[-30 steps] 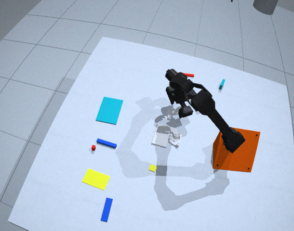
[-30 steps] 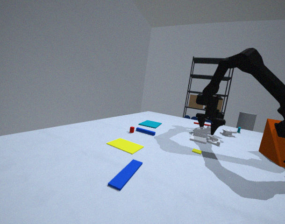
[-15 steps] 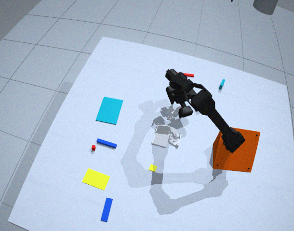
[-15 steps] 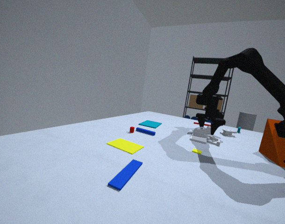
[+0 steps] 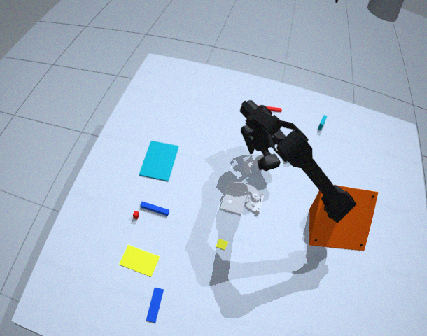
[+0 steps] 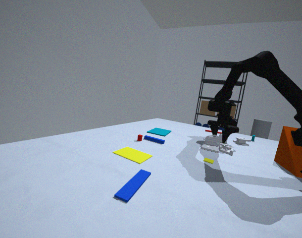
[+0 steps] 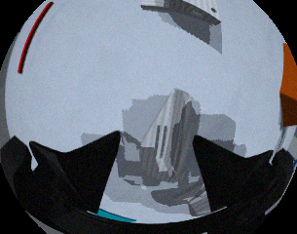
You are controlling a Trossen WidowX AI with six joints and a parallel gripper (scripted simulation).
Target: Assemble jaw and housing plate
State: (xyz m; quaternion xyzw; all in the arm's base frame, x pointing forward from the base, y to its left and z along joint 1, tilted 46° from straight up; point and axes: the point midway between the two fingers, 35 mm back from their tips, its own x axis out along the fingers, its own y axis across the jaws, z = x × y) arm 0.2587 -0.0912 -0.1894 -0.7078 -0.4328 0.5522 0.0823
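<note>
A pale ribbed block [image 5: 232, 204] [image 6: 209, 148] lies beside a toothed, knobbly part [image 5: 255, 203] [image 6: 226, 148]; I cannot tell whether any teeth mesh. My gripper [image 5: 259, 152] [image 6: 219, 138] [image 7: 158, 138] is open above the table, past the far side of these parts. In the wrist view a slotted, ribbed grey part [image 7: 171, 124] shows between and below the fingers, not gripped. Another pale part [image 6: 241, 140] [image 7: 187, 10] lies apart, near the upper edge of the wrist view. The arm mostly hides it in the top view. The pins and stubs are too small to make out.
The orange robot base [image 5: 355, 224] [image 6: 290, 156] stands at the right. A small yellow tile [image 5: 222, 244] [image 6: 208, 160] lies near the ribbed block. A cyan plate [image 5: 158, 160] [image 6: 159, 131], a blue bar [image 5: 155, 208] and a red cube [image 5: 135, 214] lie left. A red bar [image 7: 30, 37] lies behind.
</note>
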